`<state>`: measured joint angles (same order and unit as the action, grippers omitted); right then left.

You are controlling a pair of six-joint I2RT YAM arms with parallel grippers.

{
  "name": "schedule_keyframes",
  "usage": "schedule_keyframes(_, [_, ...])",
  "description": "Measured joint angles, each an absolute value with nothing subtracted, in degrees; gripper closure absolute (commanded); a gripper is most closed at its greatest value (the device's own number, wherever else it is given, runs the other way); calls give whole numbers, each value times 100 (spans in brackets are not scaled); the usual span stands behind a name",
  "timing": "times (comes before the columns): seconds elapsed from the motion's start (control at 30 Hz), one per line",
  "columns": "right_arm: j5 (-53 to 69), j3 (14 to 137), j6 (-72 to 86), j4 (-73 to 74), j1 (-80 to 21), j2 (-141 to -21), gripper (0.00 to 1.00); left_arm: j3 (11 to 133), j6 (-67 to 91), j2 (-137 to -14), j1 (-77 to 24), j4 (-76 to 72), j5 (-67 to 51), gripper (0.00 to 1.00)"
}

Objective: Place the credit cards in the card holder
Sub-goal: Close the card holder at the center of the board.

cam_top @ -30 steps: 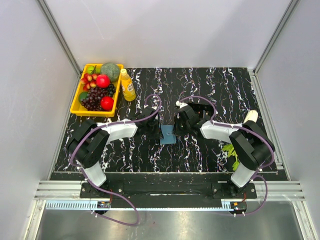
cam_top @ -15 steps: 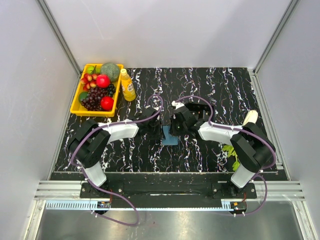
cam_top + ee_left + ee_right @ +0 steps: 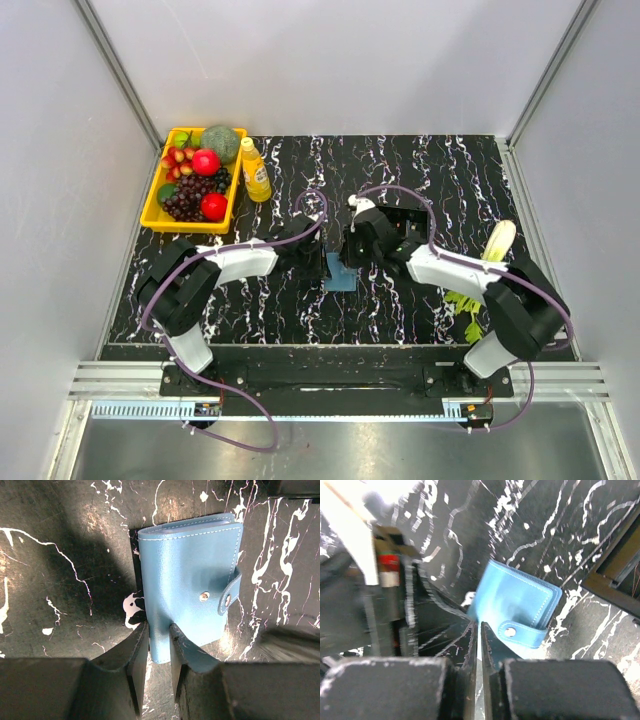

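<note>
The card holder (image 3: pixel 187 585), a closed blue wallet with a snapped strap, lies on the black marbled table between the two arms (image 3: pixel 340 274). My left gripper (image 3: pixel 159 647) is shut on its near corner, with one finger on each side of the edge. From the opposite side my right gripper (image 3: pixel 480 630) has its jaws almost together, held above and beside the card holder (image 3: pixel 517 602), not gripping it. In the top view the left gripper (image 3: pixel 318 262) and right gripper (image 3: pixel 350 252) meet over it. The credit cards are out of view.
A yellow tray (image 3: pixel 150 213) of fruit and vegetables stands at the back left, with a yellow bottle (image 3: pixel 255 170) beside it. A pale vegetable (image 3: pixel 498 240) and green leaves (image 3: pixel 462 300) lie by the right arm. A black frame (image 3: pixel 620 575) sits just beyond the wallet.
The right gripper's jaws are nearly shut but not on the wallet's edge, and the right arm's elbow has swung outward to the right. The left gripper has shifted slightly, still holding the wallet.
</note>
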<state>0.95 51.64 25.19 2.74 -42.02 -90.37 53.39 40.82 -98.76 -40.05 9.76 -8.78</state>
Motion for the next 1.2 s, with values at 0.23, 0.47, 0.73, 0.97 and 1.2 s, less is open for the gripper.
schedule_keyframes(0.23, [-198, 5192, 2622, 301, -4193, -8514, 99, 5363, 4082, -9876, -4005, 998, -878, 74])
schedule_keyframes(0.47, [-263, 4934, 2971, 543, -4180, -8578, 100, 5363, 4082, -9876, -4005, 1002, -875, 74])
schedule_keyframes(0.73, [-239, 4915, 3157, 587, -4163, -9067, 100, 5365, 4082, -9878, -4005, 1002, -875, 74])
schedule_keyframes(0.97, [-180, 4915, 3162, 576, -4156, -9310, 100, 5365, 4082, -9887, -4005, 1000, -875, 74])
schedule_keyframes(1.2, [-239, 4768, 3175, 408, -4047, -8759, 100, 5404, 4080, -9909, -4005, 1044, -878, 75])
